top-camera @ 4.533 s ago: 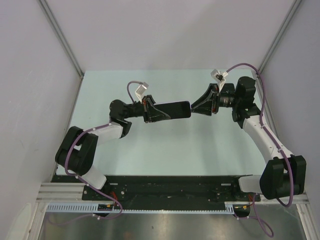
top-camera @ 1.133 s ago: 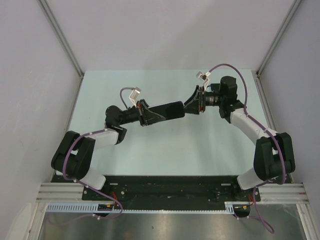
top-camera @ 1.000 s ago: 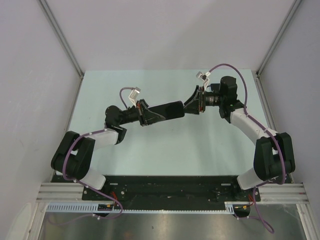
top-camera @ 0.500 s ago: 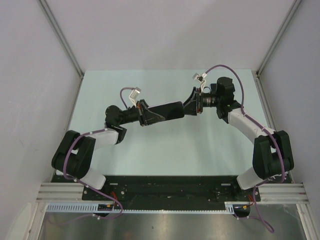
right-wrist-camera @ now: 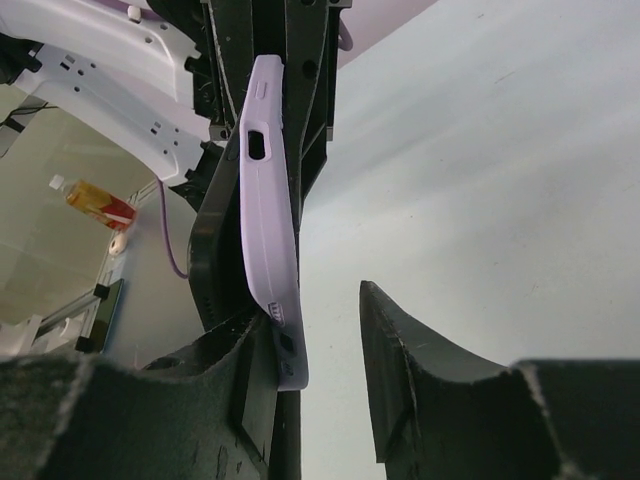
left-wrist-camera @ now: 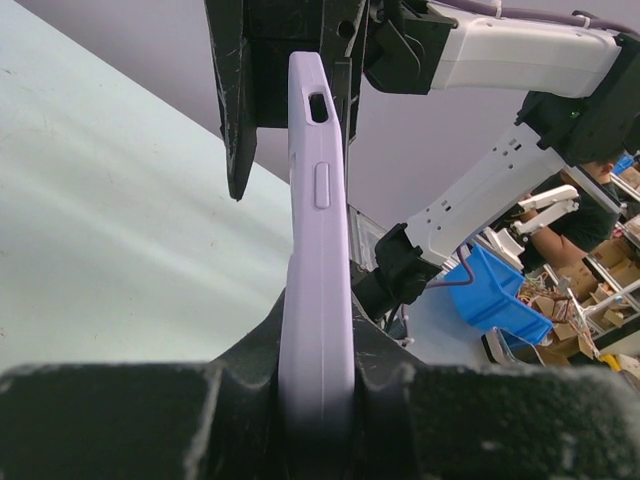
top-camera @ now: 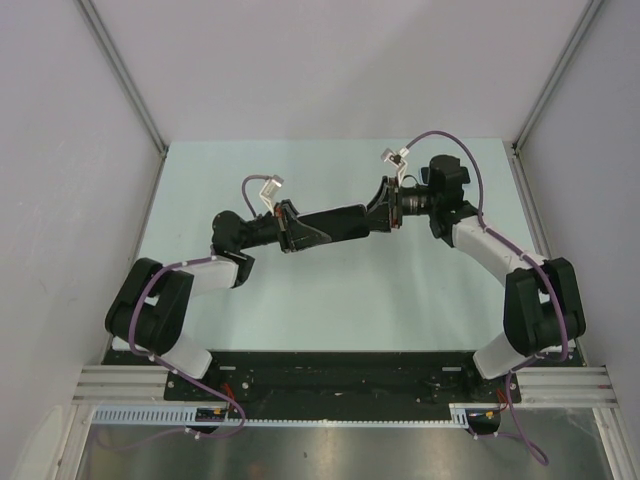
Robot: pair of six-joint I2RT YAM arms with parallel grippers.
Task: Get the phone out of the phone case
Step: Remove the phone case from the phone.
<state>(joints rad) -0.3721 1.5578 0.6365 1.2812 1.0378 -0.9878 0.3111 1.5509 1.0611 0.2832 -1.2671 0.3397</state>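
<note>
Pale green table [top-camera: 300, 300] lies below 2 arms. Above it the left gripper [left-wrist-camera: 315, 395] is clamped tight on 1 end of the lilac phone case [left-wrist-camera: 318, 250], held flat in the air with the phone [top-camera: 338, 221] inside. The right gripper [right-wrist-camera: 320, 350] straddles the other end, jaws parted, 1 finger touching, 1 apart.

Left arm [top-camera: 195, 272] and right arm [top-camera: 490, 248] reach inward, elbows out, tools nose to nose. The left tool [left-wrist-camera: 318, 395] clamps the phone case [left-wrist-camera: 320, 200] flat; the right tool [right-wrist-camera: 322, 320] straddles its far end, fingers parted.
</note>
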